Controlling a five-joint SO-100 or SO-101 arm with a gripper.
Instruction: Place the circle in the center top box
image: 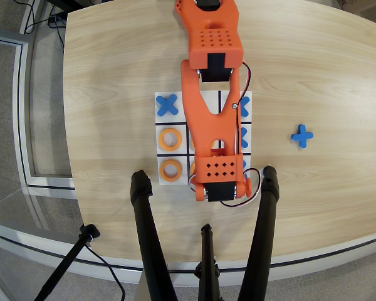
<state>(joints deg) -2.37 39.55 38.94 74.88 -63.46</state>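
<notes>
Frankly, most of the white board is covered in the overhead view: the orange arm stretches from the far edge of the table down over the board's middle column, so the center top box cannot be made out. The gripper sits under the arm's lower end and I cannot tell whether its fingers are apart or together. Two orange rings show in the left column, one circle in the middle row, another below it. A blue cross lies above them; others peek out at the right column. A loose blue cross lies well apart. Black tripod legs stand in front.
</notes>
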